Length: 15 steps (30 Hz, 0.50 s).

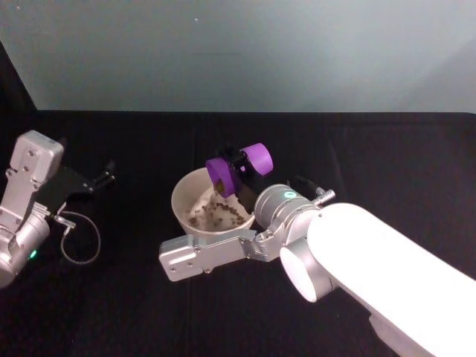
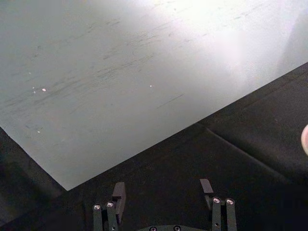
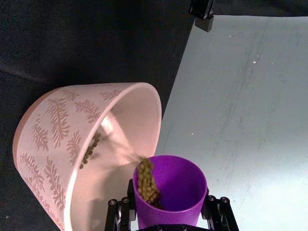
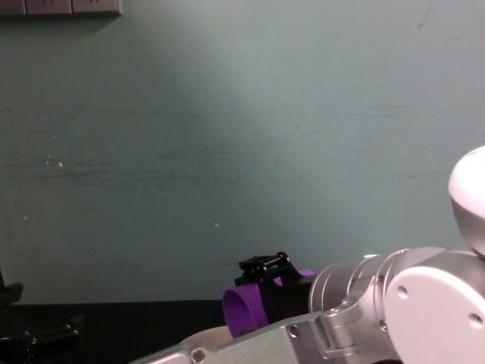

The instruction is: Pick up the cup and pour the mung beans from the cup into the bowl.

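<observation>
My right gripper (image 1: 240,168) is shut on the purple cup (image 1: 238,168), holding it tipped on its side over the far rim of the white bowl (image 1: 176,195). The cup's mouth faces down into the bowl. In the right wrist view, mung beans (image 3: 147,182) are spilling over the lip of the cup (image 3: 173,190) towards the bowl (image 3: 53,125), whose outer wall has a leaf pattern. More beans (image 1: 220,216) lie on the bowl's bottom. The chest view shows the tilted cup (image 4: 244,309) from the side. My left gripper (image 2: 162,192) is open and parked at the far left, holding nothing.
A black cloth (image 1: 372,156) covers the table, and a teal wall (image 1: 238,52) rises behind it. My right forearm (image 1: 212,253) lies across the near side of the bowl. A loop of cable (image 1: 80,242) hangs by my left arm (image 1: 30,186).
</observation>
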{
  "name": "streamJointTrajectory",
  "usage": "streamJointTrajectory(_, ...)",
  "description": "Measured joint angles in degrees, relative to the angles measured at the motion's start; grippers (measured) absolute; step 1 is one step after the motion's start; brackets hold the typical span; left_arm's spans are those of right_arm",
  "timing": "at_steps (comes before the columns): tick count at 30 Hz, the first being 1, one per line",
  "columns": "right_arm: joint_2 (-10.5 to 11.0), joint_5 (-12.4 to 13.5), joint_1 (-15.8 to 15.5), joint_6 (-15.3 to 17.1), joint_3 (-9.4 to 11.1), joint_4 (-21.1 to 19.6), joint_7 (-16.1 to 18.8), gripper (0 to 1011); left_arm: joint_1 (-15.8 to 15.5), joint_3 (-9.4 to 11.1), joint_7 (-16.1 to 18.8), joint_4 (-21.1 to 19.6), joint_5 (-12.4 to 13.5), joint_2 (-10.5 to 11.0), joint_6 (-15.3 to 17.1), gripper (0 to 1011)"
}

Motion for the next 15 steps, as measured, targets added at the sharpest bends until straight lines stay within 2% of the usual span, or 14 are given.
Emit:
streamJointTrajectory(10, 0.0, -0.5, -0.1, -0.4, -0.2, 0.0, -0.1, 730, 0.0, 0.0, 0.0, 0.0, 0.0, 0.0, 0.0, 1000)
streamJointTrajectory(15, 0.2, -0.2, -0.4, -1.1, 0.0, 0.0, -1.2, 731, 0.0, 0.0, 0.0, 0.0, 0.0, 0.0, 0.0, 1000)
